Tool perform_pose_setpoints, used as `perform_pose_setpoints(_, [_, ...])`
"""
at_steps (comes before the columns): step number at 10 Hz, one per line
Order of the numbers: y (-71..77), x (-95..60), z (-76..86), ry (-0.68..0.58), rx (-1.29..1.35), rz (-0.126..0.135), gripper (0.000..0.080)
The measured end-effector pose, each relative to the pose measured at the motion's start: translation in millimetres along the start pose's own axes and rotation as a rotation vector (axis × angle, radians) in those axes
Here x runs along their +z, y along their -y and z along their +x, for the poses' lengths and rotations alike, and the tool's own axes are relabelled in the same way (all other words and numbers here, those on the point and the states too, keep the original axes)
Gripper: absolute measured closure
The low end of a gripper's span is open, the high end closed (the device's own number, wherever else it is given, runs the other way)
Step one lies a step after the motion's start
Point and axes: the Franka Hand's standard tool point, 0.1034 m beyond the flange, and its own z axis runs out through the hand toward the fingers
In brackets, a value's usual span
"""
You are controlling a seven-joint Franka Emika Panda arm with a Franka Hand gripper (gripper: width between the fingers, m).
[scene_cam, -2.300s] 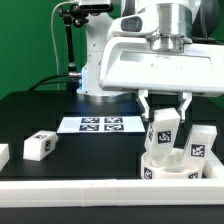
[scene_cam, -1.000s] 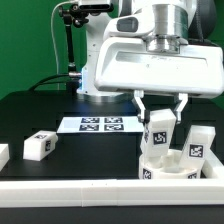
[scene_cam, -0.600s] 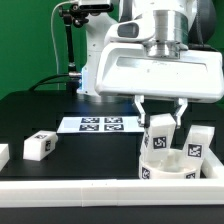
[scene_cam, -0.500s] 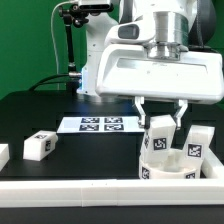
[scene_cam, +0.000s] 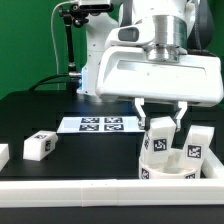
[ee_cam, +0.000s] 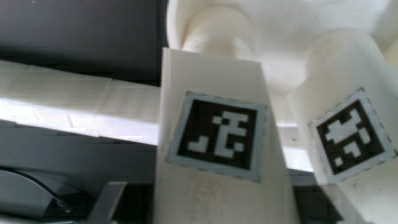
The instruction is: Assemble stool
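My gripper is shut on a blocky white stool leg with a black-and-white tag. It holds the leg upright, the lower end down on the round white seat at the exterior view's right. A second leg stands on the seat just beside it. In the wrist view the held leg fills the middle between my fingers, with the second leg close alongside. A loose leg lies on the black table at the exterior view's left.
The marker board lies flat in the middle of the table, behind the seat. A long white rail runs along the front edge. Another white part is cut off at the exterior view's left edge. The robot base stands at the back.
The hand with the held leg has shifted slightly down and toward the exterior view's left over the seat. The grip is unchanged, and the seat and second leg have also shifted slightly left.
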Motion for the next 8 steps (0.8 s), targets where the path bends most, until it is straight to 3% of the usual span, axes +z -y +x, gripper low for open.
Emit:
perform_pose_setpoints(1, [0.0,0.1,-0.1,0.000,0.000,0.000,0.0356])
perform_pose_setpoints(2, [0.2,-0.3,0.1,0.000,0.000,0.000,0.0356])
perform_pose_setpoints(3, [0.3,-2.7,1.9,-0.001,0.000,0.002,0.0230])
perform_pose_setpoints(4, [-0.8,-7.3,5.9,-0.002,0.002,0.005,0.0166])
perform_pose_setpoints(8, [-0.9,-20.3,16.1,0.013,0.013,0.017,0.0151])
